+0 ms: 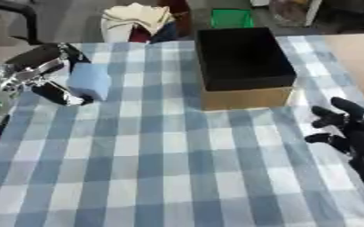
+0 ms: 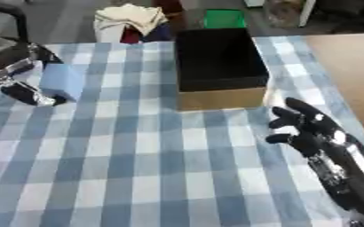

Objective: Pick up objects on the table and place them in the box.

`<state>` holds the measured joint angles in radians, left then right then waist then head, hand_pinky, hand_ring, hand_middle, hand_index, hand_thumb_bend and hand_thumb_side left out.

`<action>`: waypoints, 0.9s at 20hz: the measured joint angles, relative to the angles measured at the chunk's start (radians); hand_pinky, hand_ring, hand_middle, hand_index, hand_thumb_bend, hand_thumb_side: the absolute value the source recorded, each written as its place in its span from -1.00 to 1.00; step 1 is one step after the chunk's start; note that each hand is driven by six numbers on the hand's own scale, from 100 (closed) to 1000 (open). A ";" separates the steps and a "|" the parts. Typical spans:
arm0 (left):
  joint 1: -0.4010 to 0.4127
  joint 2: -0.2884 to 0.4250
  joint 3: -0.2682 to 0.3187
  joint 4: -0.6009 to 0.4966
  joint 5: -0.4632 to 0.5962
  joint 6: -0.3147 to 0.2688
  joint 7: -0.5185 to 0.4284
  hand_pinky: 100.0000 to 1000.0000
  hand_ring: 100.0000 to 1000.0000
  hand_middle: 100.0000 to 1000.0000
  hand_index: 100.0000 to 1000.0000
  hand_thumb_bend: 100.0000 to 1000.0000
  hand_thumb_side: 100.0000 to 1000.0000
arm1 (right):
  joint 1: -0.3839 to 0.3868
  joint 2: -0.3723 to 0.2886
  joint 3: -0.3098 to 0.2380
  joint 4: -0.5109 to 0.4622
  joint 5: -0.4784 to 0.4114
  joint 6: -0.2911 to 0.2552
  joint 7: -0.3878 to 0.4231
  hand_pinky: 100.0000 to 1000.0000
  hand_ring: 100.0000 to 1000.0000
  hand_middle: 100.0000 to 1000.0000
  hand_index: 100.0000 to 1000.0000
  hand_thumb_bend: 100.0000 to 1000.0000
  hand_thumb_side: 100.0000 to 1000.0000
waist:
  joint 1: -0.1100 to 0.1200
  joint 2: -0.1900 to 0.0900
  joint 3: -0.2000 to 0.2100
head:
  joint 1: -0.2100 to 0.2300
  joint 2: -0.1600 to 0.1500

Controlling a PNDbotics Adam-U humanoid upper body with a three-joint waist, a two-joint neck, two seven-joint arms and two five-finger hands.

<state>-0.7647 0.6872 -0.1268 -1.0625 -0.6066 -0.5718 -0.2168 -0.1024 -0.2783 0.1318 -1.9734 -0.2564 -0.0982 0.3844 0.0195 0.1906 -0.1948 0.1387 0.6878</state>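
A pale blue block [image 1: 89, 81] is held at the table's left side, above the checked cloth, with my left hand [image 1: 49, 77] curled round it, fingers behind and thumb below. The cardboard box [image 1: 244, 99] with a black inside stands open at the table's far middle, to the right of the block. My right hand [image 2: 308, 128] hovers at the right side near the box's front corner, fingers relaxed and holding nothing.
The blue and white checked cloth [image 1: 162, 168] covers the table. Beyond the far edge lie a cream cloth bundle [image 1: 138, 17] and a green item [image 1: 231, 18]. A bare wooden strip [image 2: 348, 62] runs along the right.
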 measured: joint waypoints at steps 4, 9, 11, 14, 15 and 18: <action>-0.061 -0.017 -0.018 -0.032 0.068 0.010 -0.032 0.32 -0.24 -0.34 0.18 -0.34 -0.85 | -0.005 0.000 0.007 0.000 -0.002 0.004 0.005 0.44 1.00 0.34 0.92 -1.00 0.03 | 0.002 -0.002 -0.011 | 0.000 -0.004; -0.138 -0.071 -0.034 -0.028 0.106 0.015 -0.048 0.32 -0.24 -0.34 0.18 -0.37 -0.87 | -0.023 0.000 0.024 0.000 -0.018 0.012 0.019 0.44 1.00 0.34 0.92 -1.00 0.02 | 0.003 -0.002 -0.043 | 0.005 -0.014; -0.165 -0.095 -0.036 -0.011 0.109 0.016 -0.048 0.33 -0.24 -0.34 0.17 -0.41 -0.88 | -0.032 0.000 0.033 -0.001 -0.029 0.015 0.026 0.44 1.00 0.34 0.92 -1.00 0.02 | 0.002 -0.002 -0.058 | 0.009 -0.022; -0.198 -0.131 -0.036 0.027 0.107 0.020 -0.042 0.34 -0.24 -0.33 0.17 -0.45 -0.87 | -0.046 0.000 0.047 -0.004 -0.042 0.021 0.039 0.44 1.00 0.34 0.92 -1.00 0.01 | -0.002 0.002 -0.082 | 0.015 -0.034; -0.206 -0.143 -0.036 0.041 0.104 0.021 -0.037 0.34 -0.24 -0.33 0.16 -0.46 -0.87 | -0.051 0.000 0.052 -0.004 -0.047 0.022 0.045 0.44 1.00 0.34 0.92 -1.00 0.01 | -0.004 0.004 -0.089 | 0.017 -0.039; -0.228 -0.173 -0.035 0.086 0.091 0.021 -0.016 0.35 -0.24 -0.33 0.15 -0.52 -0.85 | -0.066 0.000 0.067 -0.004 -0.060 0.024 0.061 0.44 1.00 0.34 0.92 -1.00 0.01 | -0.006 0.009 -0.111 | 0.022 -0.048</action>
<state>-0.9932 0.5142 -0.1614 -0.9763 -0.5156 -0.5506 -0.2331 -0.1682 -0.2782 0.1987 -1.9772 -0.3160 -0.0744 0.4454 0.0132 0.1995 -0.3056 0.1609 0.6402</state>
